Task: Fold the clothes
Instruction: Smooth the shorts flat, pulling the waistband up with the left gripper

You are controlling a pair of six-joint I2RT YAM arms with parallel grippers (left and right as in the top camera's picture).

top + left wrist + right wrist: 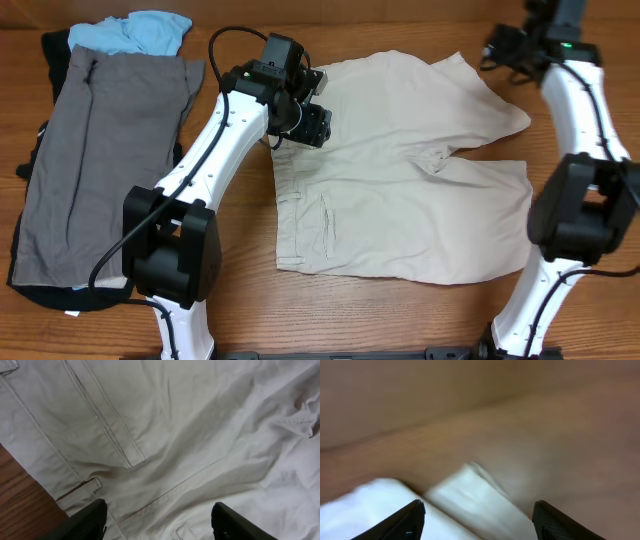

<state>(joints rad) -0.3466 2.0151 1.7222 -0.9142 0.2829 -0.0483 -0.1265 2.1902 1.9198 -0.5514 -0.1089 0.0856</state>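
Note:
The beige shorts (400, 170) lie spread flat on the wooden table, waistband to the left, two legs to the right. My left gripper (312, 122) hovers open over the waistband's upper left corner; in the left wrist view its fingers (159, 522) straddle the waistband, a belt loop and a pocket seam (107, 425). My right gripper (505, 50) is open above the far leg's hem at the upper right; its wrist view is blurred and shows pale cloth (470, 505) between the fingers (479, 522).
A pair of grey shorts (100, 150) lies on a dark garment at the left, with a light-blue garment (135, 32) behind it. Bare wooden table (370, 320) runs along the front.

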